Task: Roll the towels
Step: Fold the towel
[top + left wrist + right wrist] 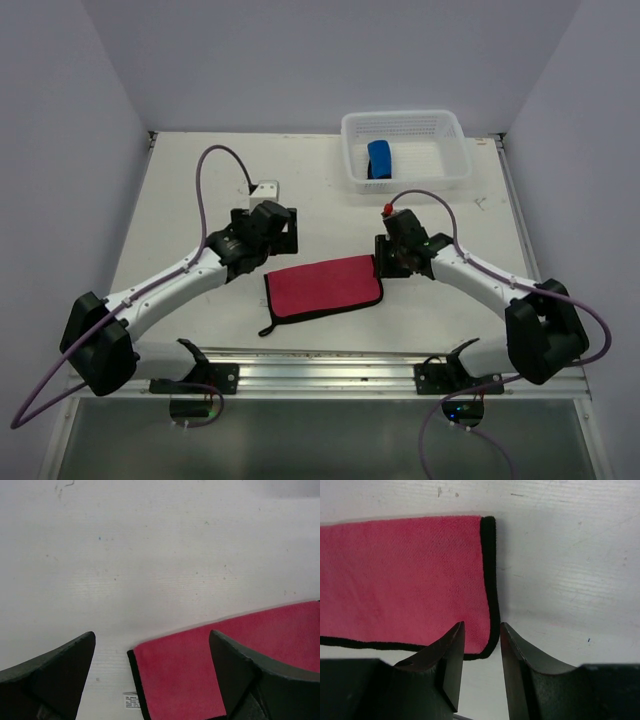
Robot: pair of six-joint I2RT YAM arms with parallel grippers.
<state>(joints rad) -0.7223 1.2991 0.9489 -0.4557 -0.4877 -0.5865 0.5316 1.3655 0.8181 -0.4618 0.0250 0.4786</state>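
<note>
Pink-red towel lies flat on the table, front-centre, long axis left–right between the arms. Left gripper is wide and empty over the towel's far-left corner, and the cloth runs off to its right. Right gripper has a narrow gap straddling the right hem, nothing clamped. Either short end looks reachable for starting the roll. Blue towel, rolled, sits in the basket at the back.
</note>
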